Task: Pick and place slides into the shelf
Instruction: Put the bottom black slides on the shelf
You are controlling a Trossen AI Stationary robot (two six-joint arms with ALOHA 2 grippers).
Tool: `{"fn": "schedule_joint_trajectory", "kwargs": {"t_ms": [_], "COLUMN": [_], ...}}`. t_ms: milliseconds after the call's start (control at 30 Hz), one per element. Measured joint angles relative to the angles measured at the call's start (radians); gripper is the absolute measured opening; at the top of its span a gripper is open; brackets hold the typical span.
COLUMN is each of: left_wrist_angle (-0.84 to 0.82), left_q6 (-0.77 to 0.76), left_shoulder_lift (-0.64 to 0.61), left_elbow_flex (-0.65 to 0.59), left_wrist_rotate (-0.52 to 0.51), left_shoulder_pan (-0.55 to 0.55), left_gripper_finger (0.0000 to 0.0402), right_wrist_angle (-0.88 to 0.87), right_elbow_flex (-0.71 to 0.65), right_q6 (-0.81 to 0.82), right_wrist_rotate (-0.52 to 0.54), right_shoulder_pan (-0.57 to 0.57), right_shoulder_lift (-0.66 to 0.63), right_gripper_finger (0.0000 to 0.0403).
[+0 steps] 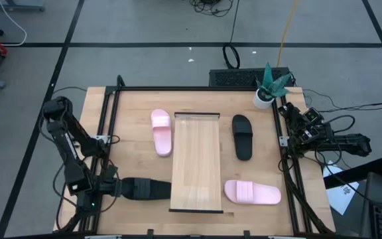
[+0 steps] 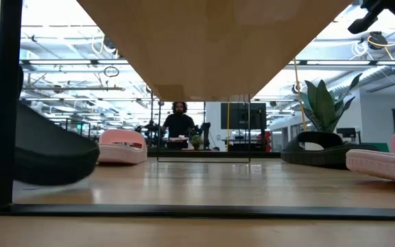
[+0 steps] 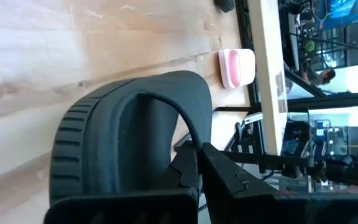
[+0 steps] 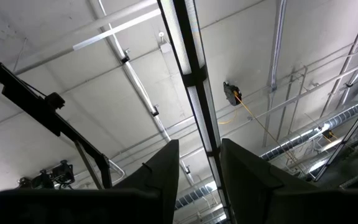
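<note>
My left gripper (image 1: 121, 188) is at the table's near left, shut on a black slide (image 1: 150, 189) that lies lengthwise against the near left side of the shelf (image 1: 196, 162). The low view shows this slide (image 2: 33, 151) close up, low over the table. A pink slide (image 1: 161, 131) lies sole-down left of the shelf. A second black slide (image 1: 242, 136) and a second pink one (image 1: 253, 192) lie sole-down to its right. My right gripper (image 4: 199, 168) is open, pointing at the ceiling, with its arm folded at the table's right edge (image 1: 307, 125). My left gripper comes at the black slide level from the table's left, along its length, and holds the end nearest the arm. One finger (image 3: 229, 180) lies against the outer side of the wide strap (image 3: 185, 93). The other finger shows inside the slide's opening, under the strap. Whether the slide rests on the table, I cannot tell.
A potted plant (image 1: 270, 86) stands at the table's far right corner. The shelf's dark frame (image 2: 5, 110) and raised board (image 2: 204, 41) fill the front of the low view. A person (image 2: 179, 123) is in the room far behind the table. Bare wood lies between slides and table edges.
</note>
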Motion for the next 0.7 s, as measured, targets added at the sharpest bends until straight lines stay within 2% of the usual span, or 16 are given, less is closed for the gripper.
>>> {"fn": "schedule_joint_trajectory", "kwargs": {"t_ms": [700], "left_wrist_angle": [-0.401], "left_q6": [-0.019], "left_shoulder_lift": [-0.351], "left_elbow_flex": [0.0], "left_wrist_rotate": [0.054], "left_shoulder_pan": [-0.086], "left_gripper_finger": [0.0], "right_wrist_angle": [0.0], "right_elbow_flex": [0.0], "right_q6": [0.0], "right_wrist_rotate": [0.0], "right_shoulder_pan": [0.0], "right_shoulder_lift": [0.0], "right_gripper_finger": [0.0109]}}
